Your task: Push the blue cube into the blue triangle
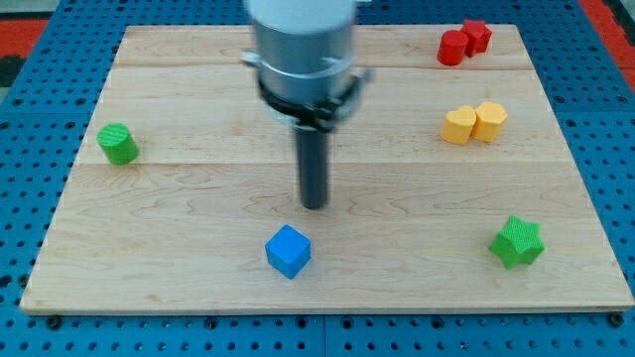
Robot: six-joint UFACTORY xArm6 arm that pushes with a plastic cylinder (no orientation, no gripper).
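Observation:
The blue cube (288, 250) sits near the view's bottom edge of the wooden board (179, 198), a little left of centre. My tip (314, 205) stands on the board just above and slightly right of the cube, a short gap apart from it. The rod hangs from the grey arm at the view's top centre. No blue triangle shows in this view; the arm hides part of the board's top centre.
A green cylinder (118, 144) is at the left. Two red blocks (463, 42) touch at the top right. Two yellow blocks (473, 123) touch at the right. A green star (517, 242) is at the bottom right.

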